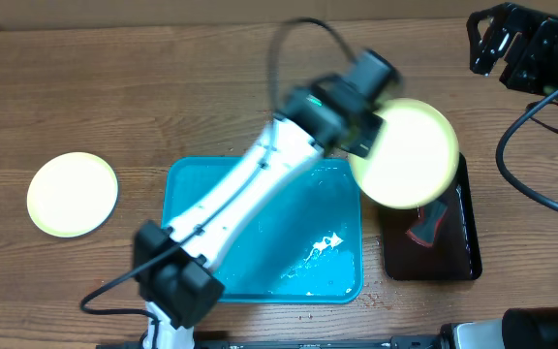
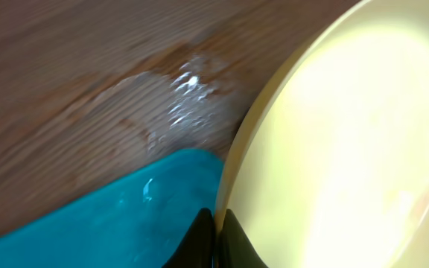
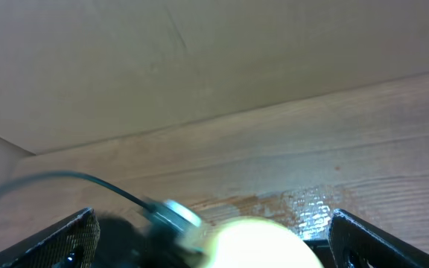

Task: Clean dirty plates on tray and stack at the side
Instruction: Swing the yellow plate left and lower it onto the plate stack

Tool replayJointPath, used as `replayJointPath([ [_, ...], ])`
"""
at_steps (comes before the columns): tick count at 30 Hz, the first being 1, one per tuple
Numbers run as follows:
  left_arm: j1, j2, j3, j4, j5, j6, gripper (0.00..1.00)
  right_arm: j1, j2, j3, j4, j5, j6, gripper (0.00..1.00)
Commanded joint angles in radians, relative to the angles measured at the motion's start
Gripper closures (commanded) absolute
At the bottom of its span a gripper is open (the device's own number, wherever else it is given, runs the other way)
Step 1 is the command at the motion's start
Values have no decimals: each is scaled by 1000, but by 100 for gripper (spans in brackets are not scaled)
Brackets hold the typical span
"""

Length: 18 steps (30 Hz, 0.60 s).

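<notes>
Plate, pale yellow (image 1: 410, 155), is held off the table at right of centre in the overhead view, over the upper end of the black tray (image 1: 458, 247) and just right of the turquoise tray (image 1: 327, 208). The left gripper (image 2: 216, 237) pinches its rim between both fingers. Glare washes out the plate face; faint pinkish traces show near the right edge of the left wrist view, so whether it is clean cannot be told.

The step in hand appears to be carrying this plate clear of the turquoise tray. A single edge grip lets a light plate swing, so the pinch should be kept firm, the plate level and the travel slow, passing clear of the red-and-black tool (image 1: 426, 225) lying on the black tray.

The right gripper (image 1: 487, 48) sits at upper right, fingers spread, holding nothing.

Count: two pale yellow plates in view, the held one and a second plate (image 1: 73, 194) resting on the wooden table (image 1: 163, 87) at far left; no blue-white plate visible; one turquoise tray; one black tray; one tool.
</notes>
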Motion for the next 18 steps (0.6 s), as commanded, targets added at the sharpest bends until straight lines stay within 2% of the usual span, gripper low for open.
replayJointPath([
  [1,100,-38,-24,-48,99,-116,95,-4,2,19,-6,-2,3,0],
  [5,204,-67,-173,-5,110,-185,95,-4,5,19,-13,-2,3,0],
  [8,280,-119,-330,88,189,-228,95,-4,5,19,-19,-2,3,0],
  [14,488,-313,-729,311,282,-323,95,-4,5,19,-30,-2,3,0],
  [18,634,-431,-898,358,307,-351,95,-4,5,19,-31,-2,3,0],
])
